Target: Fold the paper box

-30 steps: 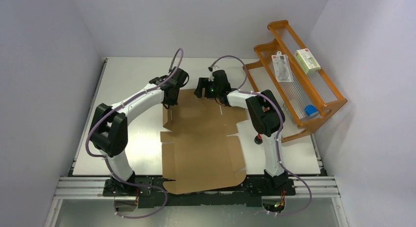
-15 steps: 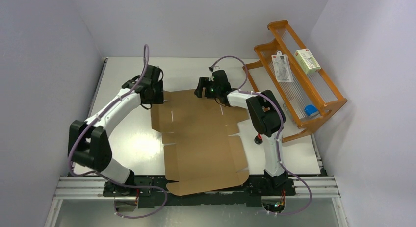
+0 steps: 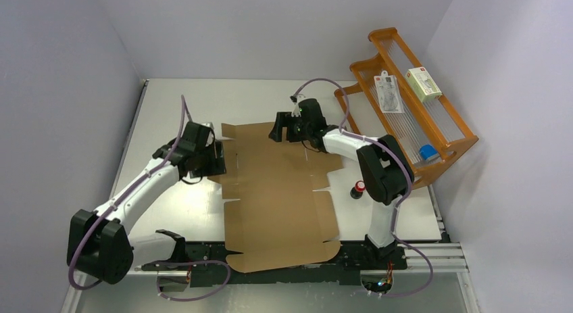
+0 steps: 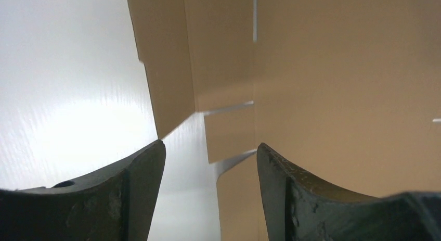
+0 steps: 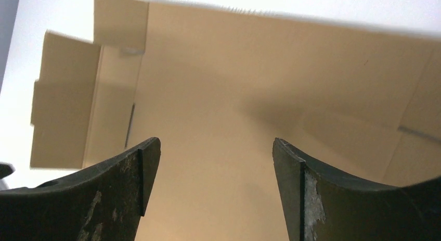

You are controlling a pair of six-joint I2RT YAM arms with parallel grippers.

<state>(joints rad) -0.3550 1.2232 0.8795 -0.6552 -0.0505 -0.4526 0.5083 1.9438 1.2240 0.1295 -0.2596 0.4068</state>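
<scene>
- Top view: the paper box point(image 3: 284, 191) lies unfolded on the desk point(image 3: 169, 110), with the left tool point(image 3: 215, 159) at its left flap and the right tool point(image 3: 279, 132) over its far edge
- Left wrist: fingers point(image 4: 140, 189) spread, nothing between them
- Right wrist: the tool is wide open above the cardboard, gripping nothing

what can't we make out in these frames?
- Top view: part of the far edge of the paper box, covered by the right gripper.
- Top view: print on the white packet and carton on the rack, too small.
- Left wrist: left gripper open over one box corner; the frame cuts off the rest.
</scene>
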